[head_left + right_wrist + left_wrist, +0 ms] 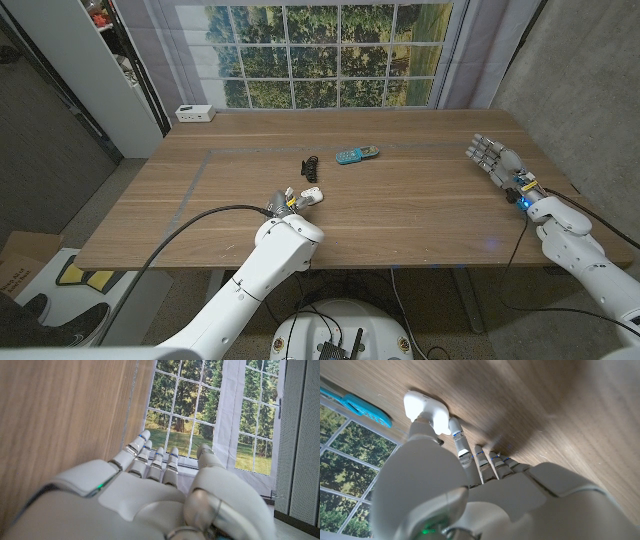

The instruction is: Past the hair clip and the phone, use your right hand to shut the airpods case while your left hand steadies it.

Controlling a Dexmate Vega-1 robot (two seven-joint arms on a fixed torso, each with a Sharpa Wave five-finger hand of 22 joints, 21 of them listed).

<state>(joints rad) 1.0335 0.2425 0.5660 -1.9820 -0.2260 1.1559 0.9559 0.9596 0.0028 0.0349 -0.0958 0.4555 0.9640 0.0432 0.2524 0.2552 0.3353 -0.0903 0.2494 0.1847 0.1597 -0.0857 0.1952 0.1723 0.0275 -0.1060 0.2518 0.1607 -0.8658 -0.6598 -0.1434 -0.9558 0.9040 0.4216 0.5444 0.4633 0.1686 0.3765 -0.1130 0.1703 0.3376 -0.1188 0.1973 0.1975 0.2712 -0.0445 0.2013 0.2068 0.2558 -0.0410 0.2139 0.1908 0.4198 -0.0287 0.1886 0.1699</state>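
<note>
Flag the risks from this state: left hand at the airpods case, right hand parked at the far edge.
1. The left hand touches the white airpods case with fingertips only; a push could slide it.
2. The right hand must cross the table; the hair clip and phone lie near its path.

No readable text, label, brand, number or sign anywhere. White airpods case (312,196) blank on visible faces. Blue phone (356,155) too small to make out any marking. White box (196,114) at table's far left edge shows dark spots, nothing legible. Cardboard box (22,262) on floor carries dark print, unreadable from here.
</note>
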